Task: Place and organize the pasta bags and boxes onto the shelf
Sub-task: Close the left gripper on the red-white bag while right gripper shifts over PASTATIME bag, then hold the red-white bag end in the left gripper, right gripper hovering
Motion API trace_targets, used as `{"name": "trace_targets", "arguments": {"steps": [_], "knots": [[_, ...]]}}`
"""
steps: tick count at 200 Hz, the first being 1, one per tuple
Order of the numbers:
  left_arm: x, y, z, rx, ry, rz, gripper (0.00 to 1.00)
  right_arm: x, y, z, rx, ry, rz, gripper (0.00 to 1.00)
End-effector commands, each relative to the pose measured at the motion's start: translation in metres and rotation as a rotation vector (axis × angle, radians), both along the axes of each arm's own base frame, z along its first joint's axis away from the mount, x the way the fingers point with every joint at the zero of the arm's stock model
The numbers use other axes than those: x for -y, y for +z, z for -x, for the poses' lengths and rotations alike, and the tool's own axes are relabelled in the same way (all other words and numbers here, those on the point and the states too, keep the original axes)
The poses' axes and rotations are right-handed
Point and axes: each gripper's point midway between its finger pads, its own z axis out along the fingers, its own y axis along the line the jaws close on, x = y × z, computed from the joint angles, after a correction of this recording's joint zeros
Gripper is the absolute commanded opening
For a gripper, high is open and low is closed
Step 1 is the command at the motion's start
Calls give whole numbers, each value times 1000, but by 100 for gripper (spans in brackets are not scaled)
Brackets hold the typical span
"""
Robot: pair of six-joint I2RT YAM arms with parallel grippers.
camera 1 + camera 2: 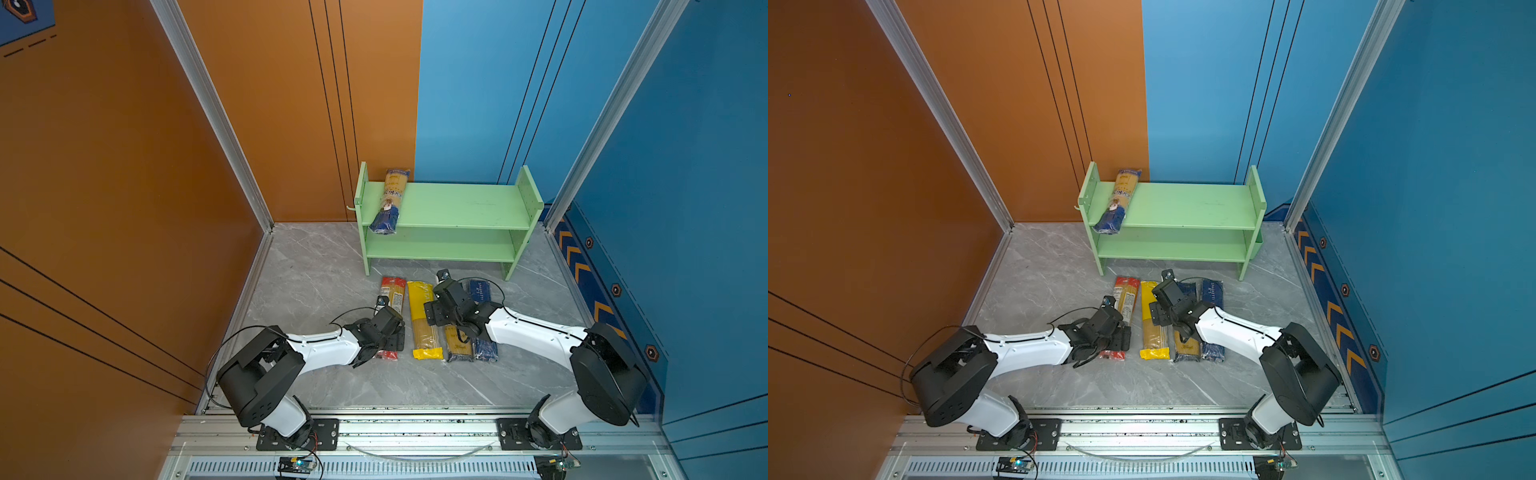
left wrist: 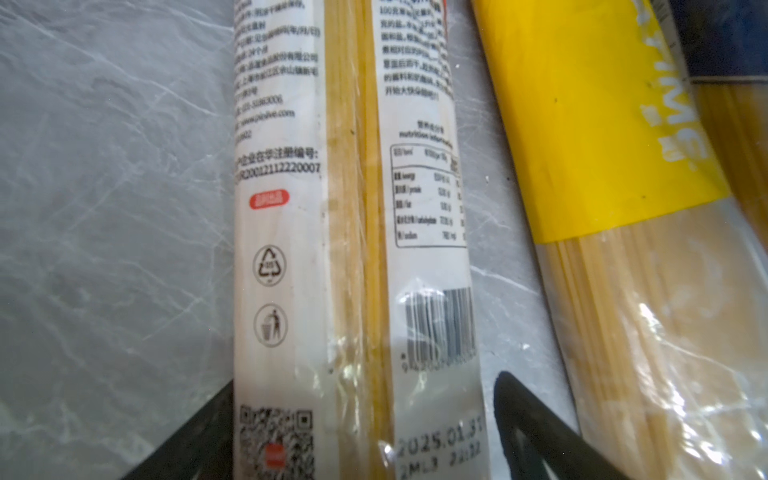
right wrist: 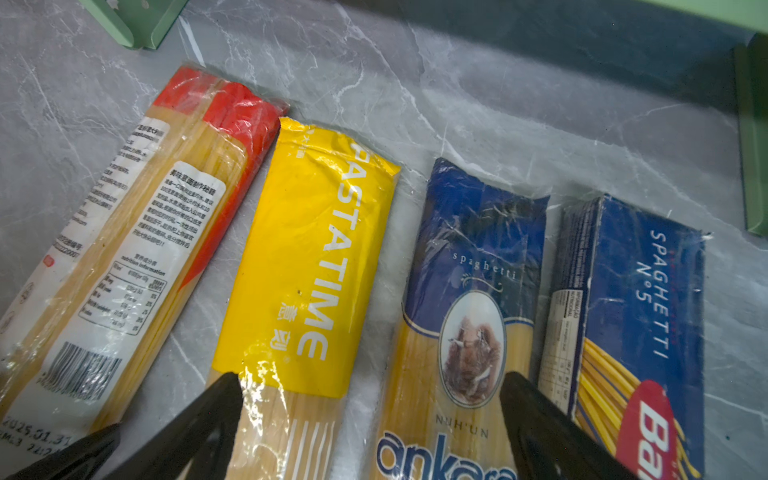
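Plastic film, clear and crinkly, wraps the red-ended spaghetti bag (image 2: 353, 249), which lies on the grey marbled bench (image 1: 316, 270) in a row with the yellow film bag (image 3: 316, 257), a blue-and-yellow "ankara" bag (image 3: 473, 291) and the dark blue Barilla pack (image 3: 648, 299). A second blue-and-yellow bag (image 1: 390, 199) rests on the top tier of the light-green shelf (image 1: 457, 205), overhanging its front. The packs are likely light and slick, stiff lengthwise yet brittle, so pinch across the narrow width near mid-length. Left hand (image 2: 365, 382) straddles the red-ended bag, spread and gripping nothing. Right hand (image 3: 372, 376) hangs spread over the yellow and "ankara" bags. Arms hide the pack middles in both top views, and finger contact with the bench cannot be told.
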Motion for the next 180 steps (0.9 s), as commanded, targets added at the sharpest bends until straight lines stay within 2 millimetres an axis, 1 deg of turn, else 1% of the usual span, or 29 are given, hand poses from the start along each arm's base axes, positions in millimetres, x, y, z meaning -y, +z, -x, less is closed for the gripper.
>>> {"name": "trace_targets", "arguments": {"steps": [1,25,70,75,121,143,180], "knots": [[-10,-17,13,-68,11,-79,90,4,-3,3,-12,-10,-12,95],[-12,-18,15,-75,12,-92,88,5,-4,3,-15,-12,-16,95],[-16,-16,19,-81,19,-119,88,6,-4,2,-17,-16,-25,95],[-21,-19,24,-101,21,-145,87,6,-4,1,-15,-16,-25,95],[-25,-15,30,-99,27,-174,87,5,-5,2,-19,-13,-34,95],[-27,-14,31,-92,38,-178,89,5,-6,2,-21,-15,-35,95],[-34,-18,34,-90,63,-195,91,5,-8,3,-23,-17,-37,95]]}}
